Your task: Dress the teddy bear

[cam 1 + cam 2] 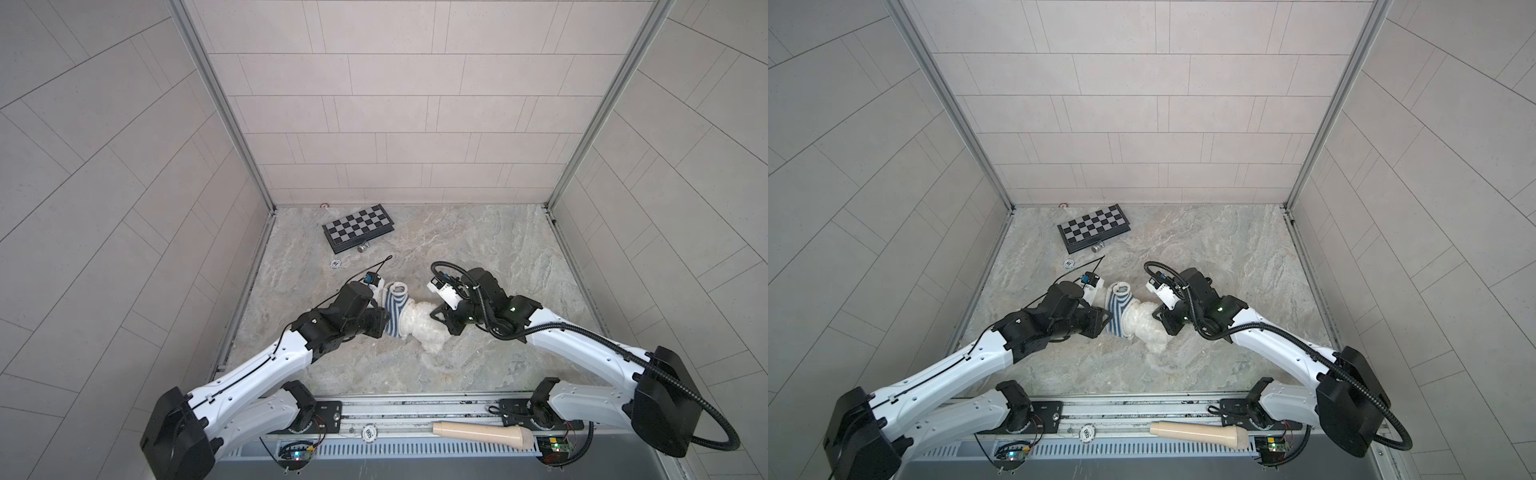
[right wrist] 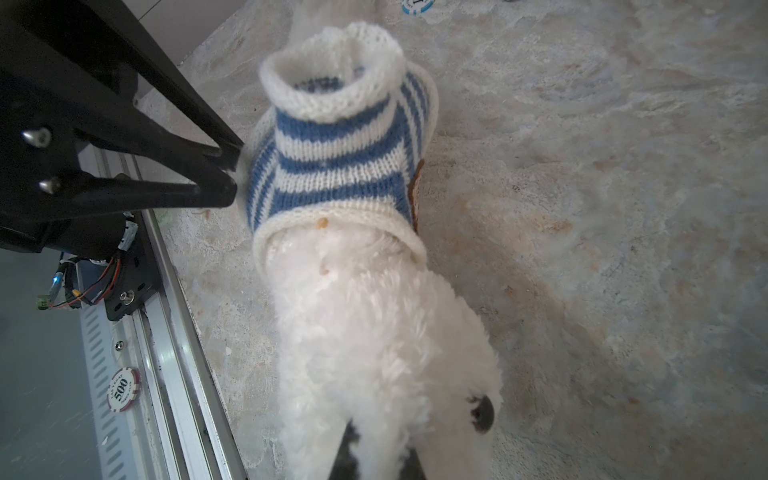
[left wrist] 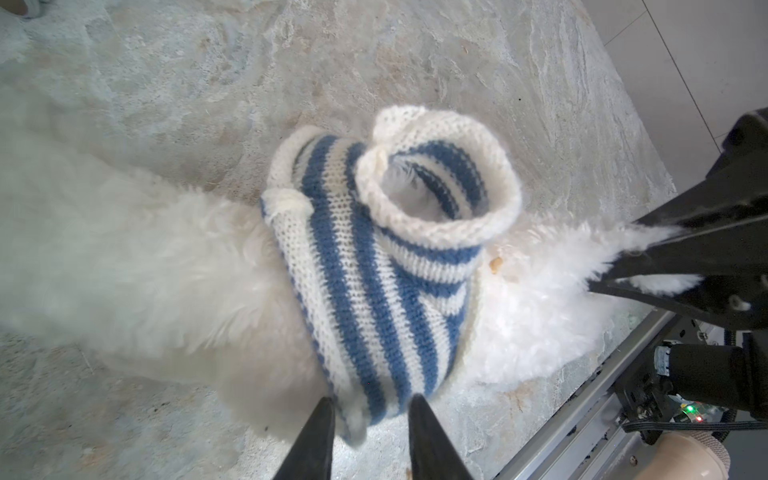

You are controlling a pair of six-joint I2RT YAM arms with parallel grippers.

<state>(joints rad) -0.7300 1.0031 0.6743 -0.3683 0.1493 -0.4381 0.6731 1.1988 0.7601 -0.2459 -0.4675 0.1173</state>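
Note:
The white fluffy teddy bear (image 1: 419, 324) (image 1: 1144, 326) lies on the marble table's middle, between the two arms. A blue-and-white striped knit shirt (image 1: 394, 311) (image 1: 1116, 309) (image 3: 365, 291) (image 2: 332, 166) is wrapped round part of its body, and one white-rimmed opening stands up empty. My left gripper (image 3: 370, 401) (image 2: 235, 170) pinches the shirt's hem, which is bunched between its fingertips. My right gripper (image 2: 378, 461) (image 3: 615, 257) (image 1: 434, 313) is shut on the bear's fur (image 2: 374, 332), with its fingers nearly buried. A dark spot (image 2: 482, 411) shows on the fur near them.
A folded chessboard (image 1: 358, 227) lies at the back left with a small metal piece (image 1: 363, 248) beside it. In front of it lies a poker chip (image 1: 336, 263). A beige handle (image 1: 482, 432) and another chip (image 1: 368, 433) (image 2: 122, 388) rest on the front rail.

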